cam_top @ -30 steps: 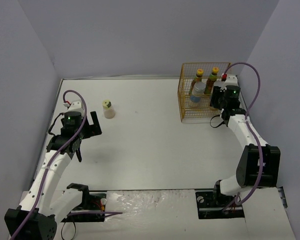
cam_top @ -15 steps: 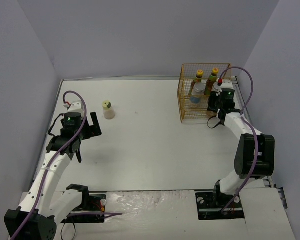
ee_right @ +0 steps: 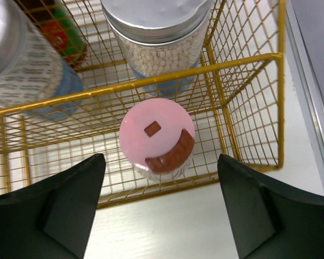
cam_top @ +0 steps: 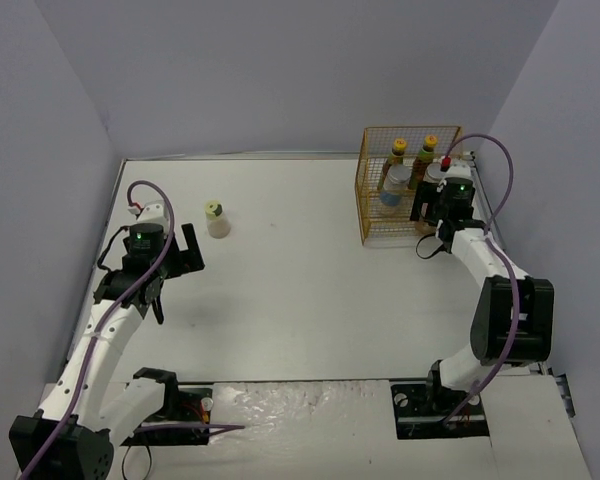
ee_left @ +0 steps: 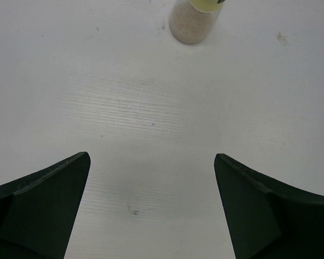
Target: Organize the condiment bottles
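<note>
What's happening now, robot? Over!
Left gripper open, empty. Right gripper open over pink-capped bottle, standing in basket. Green-capped bottle alone on table, ahead of left gripper. Path clear.

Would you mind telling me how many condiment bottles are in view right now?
6. Five stand in the wire basket: two tall yellow-capped bottles, two silver-lidded jars, one pink-capped bottle. The yellow-green-capped bottle stands alone on the table.

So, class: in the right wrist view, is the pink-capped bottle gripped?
No, the pink-capped bottle stands free, with a clear gap to each of the fingers.
</note>
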Robot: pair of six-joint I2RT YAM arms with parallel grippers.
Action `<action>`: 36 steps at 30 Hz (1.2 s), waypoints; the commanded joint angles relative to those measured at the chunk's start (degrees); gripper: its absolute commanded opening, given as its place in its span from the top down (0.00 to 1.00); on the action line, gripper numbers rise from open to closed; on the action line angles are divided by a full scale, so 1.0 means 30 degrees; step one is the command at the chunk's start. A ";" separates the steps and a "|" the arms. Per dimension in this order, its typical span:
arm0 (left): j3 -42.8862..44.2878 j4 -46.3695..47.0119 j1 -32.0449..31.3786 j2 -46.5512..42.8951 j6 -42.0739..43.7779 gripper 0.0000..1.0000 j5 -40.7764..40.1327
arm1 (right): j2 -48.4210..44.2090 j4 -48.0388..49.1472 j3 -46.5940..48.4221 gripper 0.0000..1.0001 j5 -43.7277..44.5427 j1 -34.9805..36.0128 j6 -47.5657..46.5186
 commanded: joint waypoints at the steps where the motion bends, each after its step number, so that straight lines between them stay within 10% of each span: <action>1: 0.0901 0.1559 0.0084 0.0873 -0.0717 0.03 0.0752 | -0.3305 -0.0243 0.0261 0.12 -0.0034 -0.0068 0.0811; 24: 1.2815 0.2489 -0.0944 1.6120 -0.1621 0.03 -0.1774 | -0.9342 -0.0078 -0.1702 0.00 -0.6099 0.0197 0.4858; 36: 1.4654 0.1342 -0.1188 1.9293 -0.2245 0.43 -0.3006 | -0.9447 0.0461 -0.2465 0.00 -0.7182 0.0342 0.4582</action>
